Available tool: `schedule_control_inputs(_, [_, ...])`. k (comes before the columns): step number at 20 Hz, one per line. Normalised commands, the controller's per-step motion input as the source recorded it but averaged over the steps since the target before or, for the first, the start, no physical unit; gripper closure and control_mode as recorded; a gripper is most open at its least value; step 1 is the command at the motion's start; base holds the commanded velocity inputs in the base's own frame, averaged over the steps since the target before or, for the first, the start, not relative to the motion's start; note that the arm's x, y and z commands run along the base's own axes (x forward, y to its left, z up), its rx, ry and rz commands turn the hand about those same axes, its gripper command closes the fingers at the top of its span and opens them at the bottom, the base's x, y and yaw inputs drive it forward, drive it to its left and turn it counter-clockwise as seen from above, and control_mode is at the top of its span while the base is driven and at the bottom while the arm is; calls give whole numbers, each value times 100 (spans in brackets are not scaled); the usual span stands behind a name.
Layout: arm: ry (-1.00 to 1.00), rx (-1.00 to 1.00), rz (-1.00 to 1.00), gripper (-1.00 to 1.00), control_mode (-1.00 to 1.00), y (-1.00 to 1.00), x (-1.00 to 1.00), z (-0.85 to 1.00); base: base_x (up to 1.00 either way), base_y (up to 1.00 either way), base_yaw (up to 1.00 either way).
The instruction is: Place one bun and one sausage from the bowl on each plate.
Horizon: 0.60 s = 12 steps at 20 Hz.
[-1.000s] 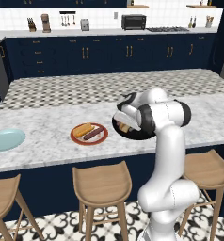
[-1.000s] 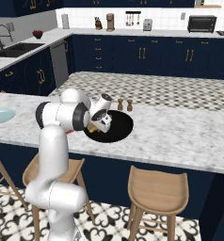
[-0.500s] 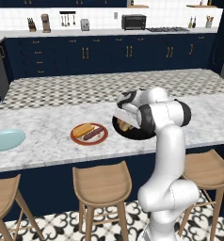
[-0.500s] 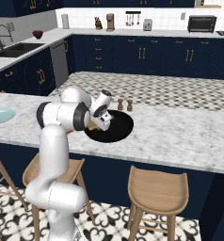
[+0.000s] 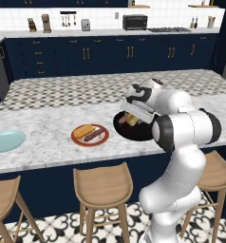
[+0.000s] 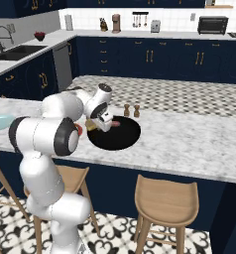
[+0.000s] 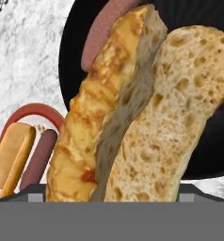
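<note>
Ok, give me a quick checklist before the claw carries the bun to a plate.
1. Claw closed on the bun: ok.
2. Claw over the bowl: ok.
3. Bun centred in the claw, in the hand view: ok.
4. Sausage left in the bowl behind the bun: ok.
5. Red-rimmed plate already holding a bun and a sausage: ok.
6. Light blue plate bare and waiting: ok.
7. Fingertips against the bun's sides: ok.

Matt black bowl (image 5: 134,132); porous, crusty bun (image 7: 147,117).
</note>
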Motion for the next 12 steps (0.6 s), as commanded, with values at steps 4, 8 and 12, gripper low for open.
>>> schedule_control_inputs(4, [8,-9,-7,100,-100,6,-99,100,0,0,0])
schedule_control_inputs(8, [17,-7,-5,100,-100,5,-100,98,0,0,0])
schedule_control_inputs(12, [21,-9,-6,100,-100,13,-100,68,0,0,0])
